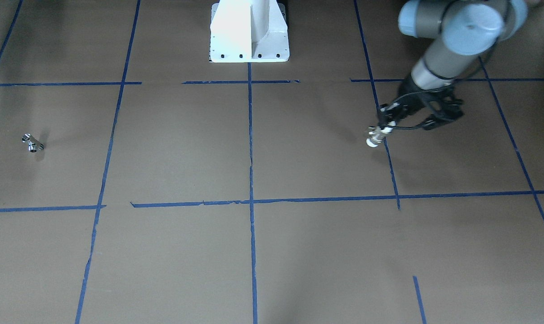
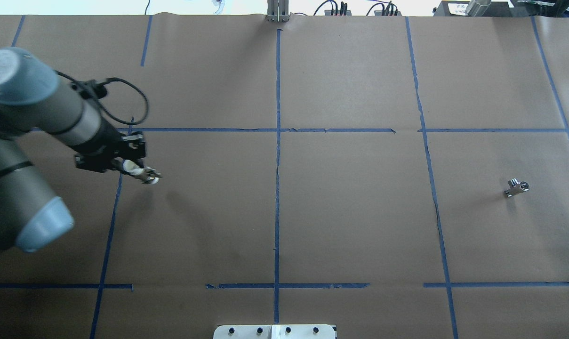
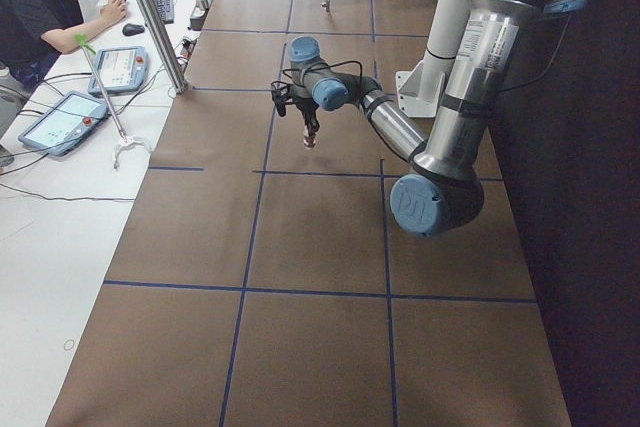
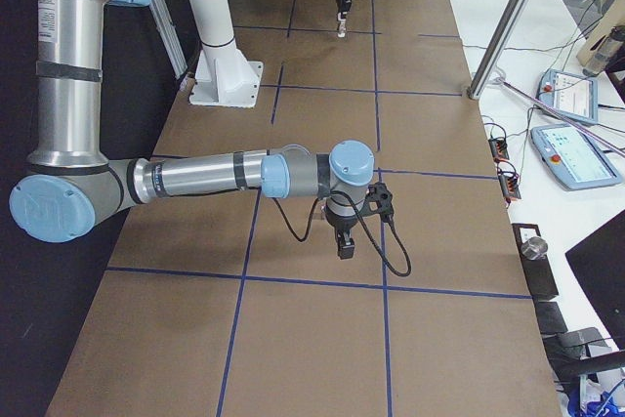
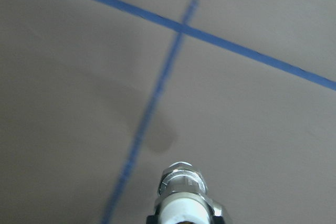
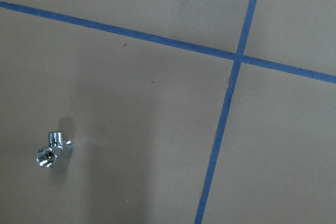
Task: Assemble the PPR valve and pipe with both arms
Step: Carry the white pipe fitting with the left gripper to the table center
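My left gripper (image 1: 385, 124) is shut on the PPR valve (image 1: 374, 137), a short white and silver cylinder, and holds it well above the brown paper. The overhead view shows the same grip (image 2: 133, 167), with the valve (image 2: 146, 175) sticking out past the fingers. Its silver end fills the bottom of the left wrist view (image 5: 182, 190). The pipe (image 2: 516, 187), a small chrome T fitting, lies alone on the far side of the table (image 1: 32, 144) and shows in the right wrist view (image 6: 52, 149). My right gripper (image 4: 344, 243) hangs above the table; I cannot tell whether it is open or shut.
The white pedestal (image 1: 249, 33) stands at the robot's edge of the table. Blue tape lines (image 2: 277, 141) divide the brown paper into squares. An operator (image 3: 45, 7) sits at a side desk with tablets (image 3: 62, 119), behind a metal post (image 3: 150, 17).
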Available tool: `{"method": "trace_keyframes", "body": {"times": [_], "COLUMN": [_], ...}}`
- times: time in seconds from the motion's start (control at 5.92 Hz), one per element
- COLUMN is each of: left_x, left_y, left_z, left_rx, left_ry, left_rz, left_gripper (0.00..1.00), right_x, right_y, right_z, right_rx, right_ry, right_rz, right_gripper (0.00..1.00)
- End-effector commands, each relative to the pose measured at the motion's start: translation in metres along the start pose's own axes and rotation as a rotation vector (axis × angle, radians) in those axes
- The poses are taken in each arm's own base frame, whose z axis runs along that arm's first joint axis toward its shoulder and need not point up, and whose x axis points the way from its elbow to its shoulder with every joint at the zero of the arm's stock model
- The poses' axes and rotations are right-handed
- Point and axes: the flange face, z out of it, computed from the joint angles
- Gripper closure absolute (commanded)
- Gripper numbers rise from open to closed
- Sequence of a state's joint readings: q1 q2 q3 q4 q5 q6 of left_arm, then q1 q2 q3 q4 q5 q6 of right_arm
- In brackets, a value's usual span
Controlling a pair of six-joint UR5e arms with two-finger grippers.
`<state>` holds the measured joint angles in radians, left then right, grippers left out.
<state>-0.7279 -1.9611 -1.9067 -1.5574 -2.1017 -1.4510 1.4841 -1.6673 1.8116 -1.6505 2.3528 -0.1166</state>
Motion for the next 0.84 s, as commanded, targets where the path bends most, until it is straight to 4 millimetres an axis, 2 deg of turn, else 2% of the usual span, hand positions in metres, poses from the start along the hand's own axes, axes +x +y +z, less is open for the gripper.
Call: {"method": "trace_keyframes", "body": {"times": [0.0, 0.17, 0.34, 0.51, 0.68], "left_x": [0.124, 0.180, 0.237, 0.264, 0.266], "left_y": [0.053, 0.059, 0.060, 0.075, 0.080], "left_z": [-0.002, 0.002, 0.015, 0.032, 0.039], "left_rx": [-0.017, -0.012, 0.030, 0.042, 0.038], "left_ry": [0.012, 0.014, -0.012, -0.033, -0.042], "left_rz": [-0.146, -0.219, -0.266, -0.264, -0.258], "left_gripper": [0.97, 0.97, 0.97, 0.96, 0.96], "right_x": [-0.002, -0.003, -0.003, -0.004, -0.004], "right_y": [0.000, -0.001, -0.001, -0.001, -0.001], "right_z": [0.003, 0.004, 0.004, 0.005, 0.005], "right_rx": [-0.006, -0.008, -0.008, -0.010, -0.011], "right_ry": [-0.003, -0.003, -0.003, -0.004, -0.004], "right_rz": [-0.002, -0.004, -0.004, -0.006, -0.009], "right_gripper": [0.00, 0.00, 0.00, 0.00, 0.00]}}
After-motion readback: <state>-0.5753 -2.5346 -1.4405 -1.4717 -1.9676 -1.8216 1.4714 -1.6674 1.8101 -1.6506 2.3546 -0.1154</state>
